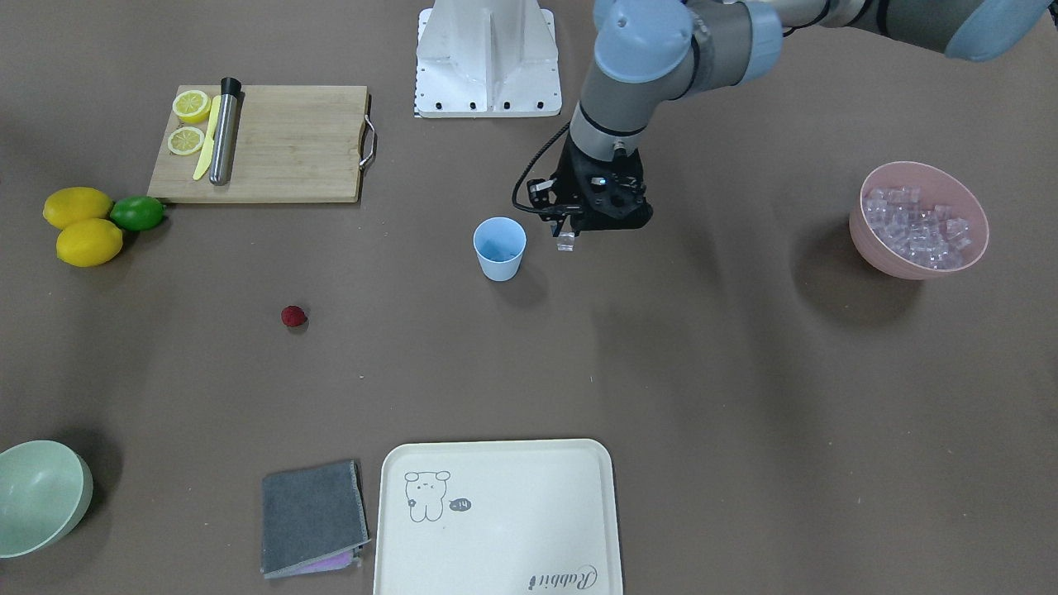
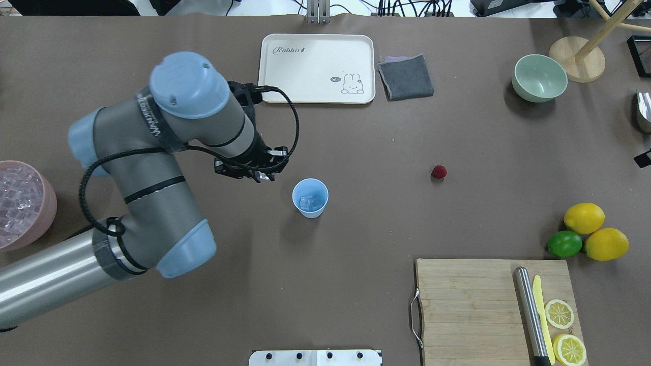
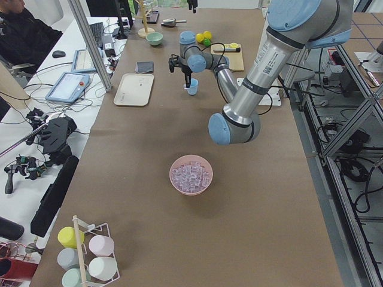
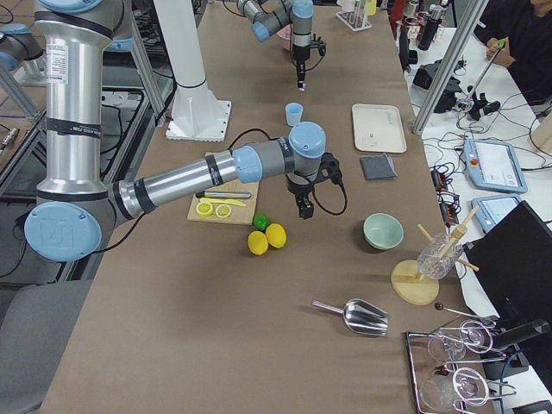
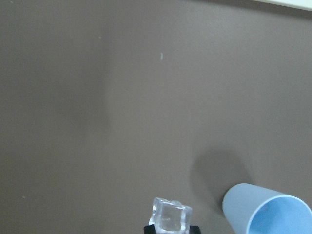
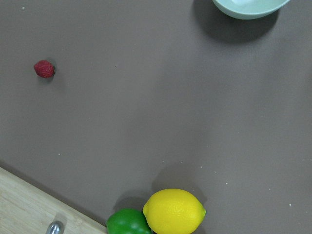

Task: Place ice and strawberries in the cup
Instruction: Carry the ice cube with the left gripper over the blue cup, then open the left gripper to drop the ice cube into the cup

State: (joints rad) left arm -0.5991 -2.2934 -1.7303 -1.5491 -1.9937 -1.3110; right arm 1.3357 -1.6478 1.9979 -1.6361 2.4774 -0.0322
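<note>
Judging by the overhead view, the task is partly done. The cup (image 2: 310, 197) already has at least one ice cube (image 2: 305, 203) lying in its bottom. The strawberry (image 2: 439, 172) lies bare on the counter (image 2: 356, 239), well apart from the cup at about its 3 o'clock. The left gripper (image 1: 565, 232) is clenched on a second cube (image 5: 170, 216). It holds the cube above the counter just beside the cup, at about the cup's 10 o'clock in the overhead view, not yet over the mouth. What seems left is to carry this cube over the rim and let go, perhaps fetch more from the pink bowl (image 2: 53, 203) at the far 9 o'clock edge, then put the berry in. How many cubes sit in the cup is hard to tell, since they are clear against pale blue. The left wrist view cuts the fingers off at its bottom edge. The right gripper (image 4: 304, 205) shows only small in a side view, near the lemons (image 4: 267, 237), so whether it is released or clenched cannot be told.
</note>
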